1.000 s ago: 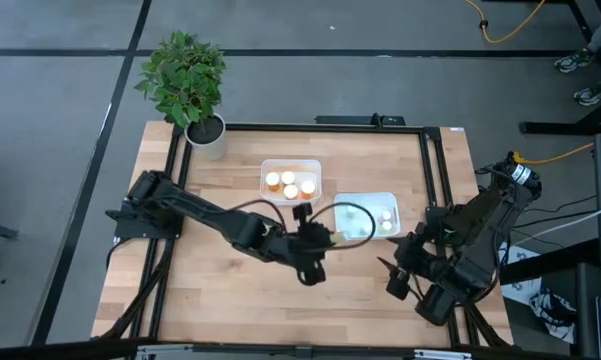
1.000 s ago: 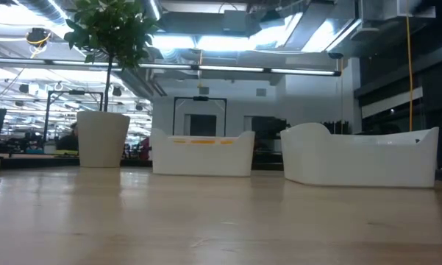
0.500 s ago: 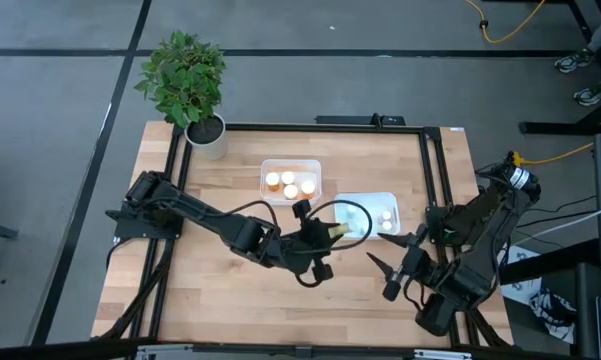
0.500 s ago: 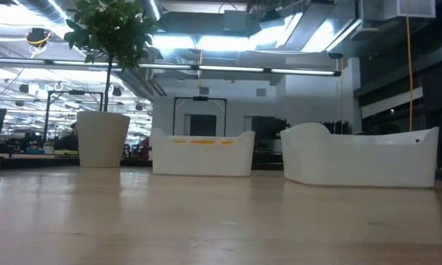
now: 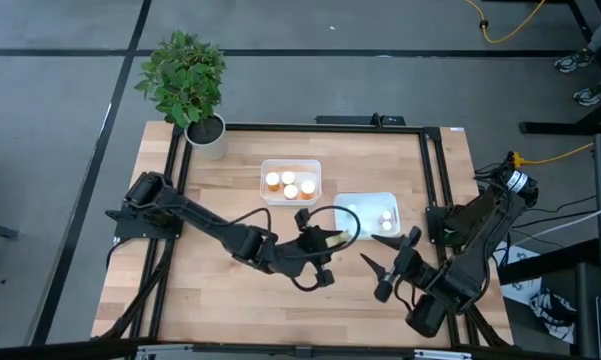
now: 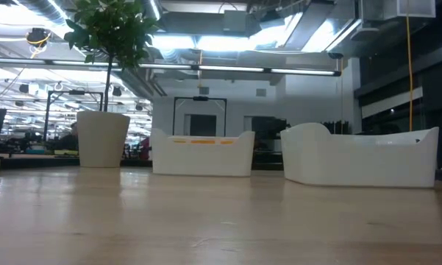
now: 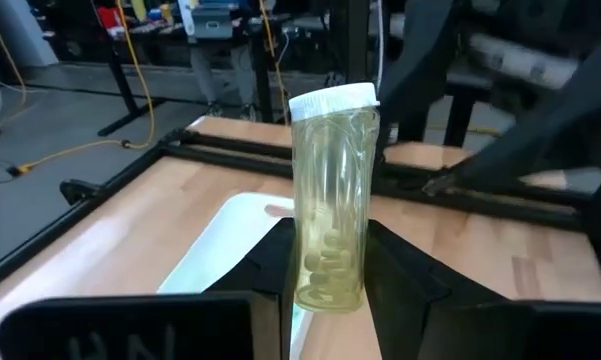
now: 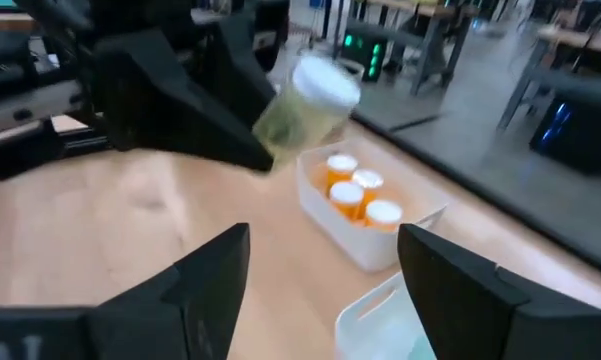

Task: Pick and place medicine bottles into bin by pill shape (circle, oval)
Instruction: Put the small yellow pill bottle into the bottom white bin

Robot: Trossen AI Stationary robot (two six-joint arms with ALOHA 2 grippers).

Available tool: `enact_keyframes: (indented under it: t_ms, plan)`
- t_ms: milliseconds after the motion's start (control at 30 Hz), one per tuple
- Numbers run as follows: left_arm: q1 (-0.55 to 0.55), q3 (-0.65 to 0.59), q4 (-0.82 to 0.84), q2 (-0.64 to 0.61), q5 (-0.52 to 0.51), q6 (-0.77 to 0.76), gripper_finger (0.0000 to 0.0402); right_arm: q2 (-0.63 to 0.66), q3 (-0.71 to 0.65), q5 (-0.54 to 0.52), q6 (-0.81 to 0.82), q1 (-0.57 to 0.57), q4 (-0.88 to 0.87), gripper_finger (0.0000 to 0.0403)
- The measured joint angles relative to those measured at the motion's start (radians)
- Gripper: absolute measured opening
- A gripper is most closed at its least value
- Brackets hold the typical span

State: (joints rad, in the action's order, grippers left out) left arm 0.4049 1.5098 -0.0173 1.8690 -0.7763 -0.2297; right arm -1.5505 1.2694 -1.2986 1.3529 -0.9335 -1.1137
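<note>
The pale yellow-green bottle with a white cap is pinched between the 2 fingers of the left claw, which is closed on its lower body. In the left wrist view a few pills lie at its bottom. Seen from above, the bottle is held above the table, near the middle, just at 9 o'clock of the right-hand bin.

That bin, at about 3 o'clock from the table's middle, holds at least 2 bottles with white caps; their body colour cannot be told. The other bin, at 11 o'clock of the held bottle, holds 4 orange bottles with white caps; all 4 of these show in the right wrist view.

The right claw is at 4 o'clock of the held bottle, apart from it, above the table. Its fingers are spread wide and grip nothing.

A potted plant stands at the table's 11 o'clock corner. In the low view the plant pot and both bins stand on the table's far side.
</note>
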Motion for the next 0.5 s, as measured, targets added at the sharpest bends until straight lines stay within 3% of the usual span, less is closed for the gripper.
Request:
enact_keyframes:
  t_ms: [100, 300, 500]
  plan:
    - [0.011, -0.004, -0.018, 0.0, -0.018, 0.01, 0.008, -0.002, 0.0, 0.041, -0.013, 0.008, 0.059, 0.0256]
    - [0.037, -0.005, -0.011, -0.025, -0.051, 0.071, 0.008, -0.037, 0.0, 0.226, -0.166, 0.014, 0.286, 0.0256]
    - [0.063, -0.005, 0.035, -0.075, -0.053, 0.111, 0.008, -0.161, 0.0, 0.246, -0.353, 0.035, 0.556, 0.0256]
